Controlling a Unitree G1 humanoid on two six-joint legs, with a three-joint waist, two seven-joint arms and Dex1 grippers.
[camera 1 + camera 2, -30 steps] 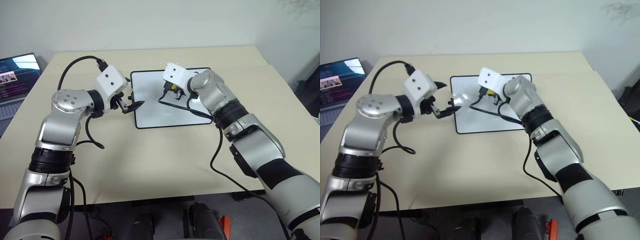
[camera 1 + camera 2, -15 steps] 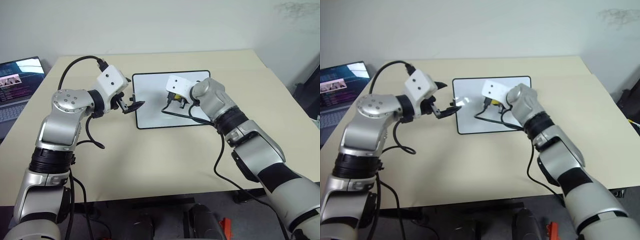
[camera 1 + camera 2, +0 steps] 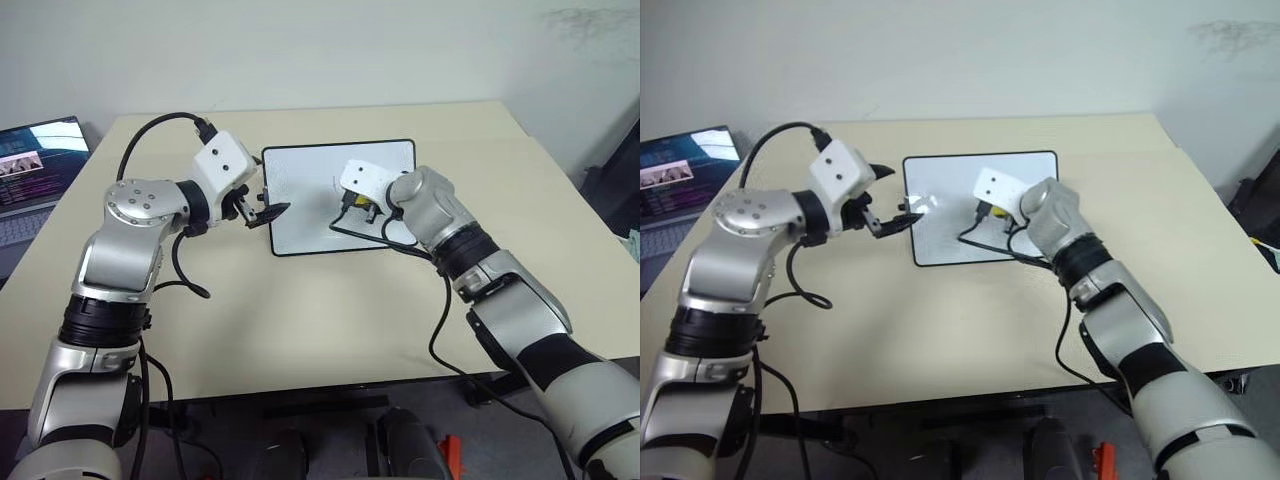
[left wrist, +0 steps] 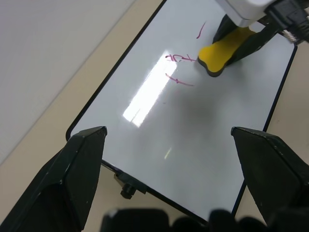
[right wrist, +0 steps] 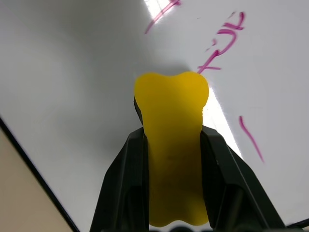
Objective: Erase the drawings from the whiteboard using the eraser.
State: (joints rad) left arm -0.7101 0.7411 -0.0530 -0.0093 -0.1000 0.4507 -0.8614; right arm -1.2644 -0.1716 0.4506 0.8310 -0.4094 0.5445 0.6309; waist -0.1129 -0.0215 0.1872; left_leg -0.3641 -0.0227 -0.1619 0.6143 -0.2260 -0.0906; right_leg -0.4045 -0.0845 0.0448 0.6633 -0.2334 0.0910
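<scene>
Yellow eraser [image 5: 171, 145] touching marked whiteboard [image 4: 193, 140].

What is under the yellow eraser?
The whiteboard lies under the eraser, which the right gripper holds over it. Red drawings show beside its tip. Any marks right beneath the eraser are covered.

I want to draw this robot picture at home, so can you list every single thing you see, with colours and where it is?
table: one, pale beige, under everything.
whiteboard: one, white with thin black frame, flat on the table's middle.
drawings: a few thin red scribbles, on the whiteboard beside the eraser.
eraser: one, yellow with a dark side, above the whiteboard, pinched by the right gripper.
laptop: one, screen lit, far left table edge.
left gripper: one, black jaws open, at the whiteboard's left edge.
right gripper: one, black jaws shut on the eraser, over the whiteboard.
</scene>
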